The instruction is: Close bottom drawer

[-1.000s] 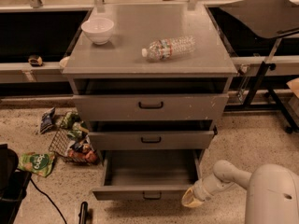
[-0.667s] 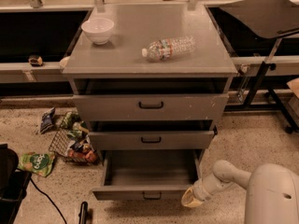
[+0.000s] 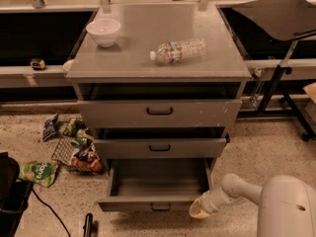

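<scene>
Grey bottom drawer (image 3: 153,204) open frontward, hand (image 3: 198,211) beside

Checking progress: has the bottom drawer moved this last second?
No; bottom drawer juts equally far past the middle drawer, gripper at its right front corner.

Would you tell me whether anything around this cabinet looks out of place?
The bottom drawer stands pulled far out. A water bottle lies on its side on the cabinet top, and snack packets are strewn on the floor beside the cabinet. The end effector sits at that drawer's right front corner.
</scene>
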`<state>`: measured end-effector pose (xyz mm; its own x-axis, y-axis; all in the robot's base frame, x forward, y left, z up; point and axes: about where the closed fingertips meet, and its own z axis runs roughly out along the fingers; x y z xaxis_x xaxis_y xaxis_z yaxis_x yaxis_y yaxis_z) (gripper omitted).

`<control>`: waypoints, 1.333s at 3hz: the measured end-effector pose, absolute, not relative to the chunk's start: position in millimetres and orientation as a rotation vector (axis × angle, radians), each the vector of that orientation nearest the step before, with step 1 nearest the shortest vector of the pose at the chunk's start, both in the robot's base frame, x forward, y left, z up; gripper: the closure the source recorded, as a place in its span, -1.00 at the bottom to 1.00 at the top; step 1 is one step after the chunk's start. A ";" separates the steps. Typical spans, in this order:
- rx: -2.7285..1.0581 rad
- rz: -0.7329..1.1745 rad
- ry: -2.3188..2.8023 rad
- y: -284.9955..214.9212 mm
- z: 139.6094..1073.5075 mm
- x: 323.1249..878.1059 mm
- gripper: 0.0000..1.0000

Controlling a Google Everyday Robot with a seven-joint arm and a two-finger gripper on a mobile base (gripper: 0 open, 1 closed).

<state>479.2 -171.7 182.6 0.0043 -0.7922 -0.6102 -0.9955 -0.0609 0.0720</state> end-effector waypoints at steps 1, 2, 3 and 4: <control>-1.876 0.672 1.816 -168.2 176.7 492.9 0.63; -1.864 0.660 1.809 -166.2 173.7 497.8 0.17; -1.839 0.658 1.799 -165.2 168.0 507.4 -0.30; -1.839 0.658 1.799 -165.4 168.0 506.8 -0.77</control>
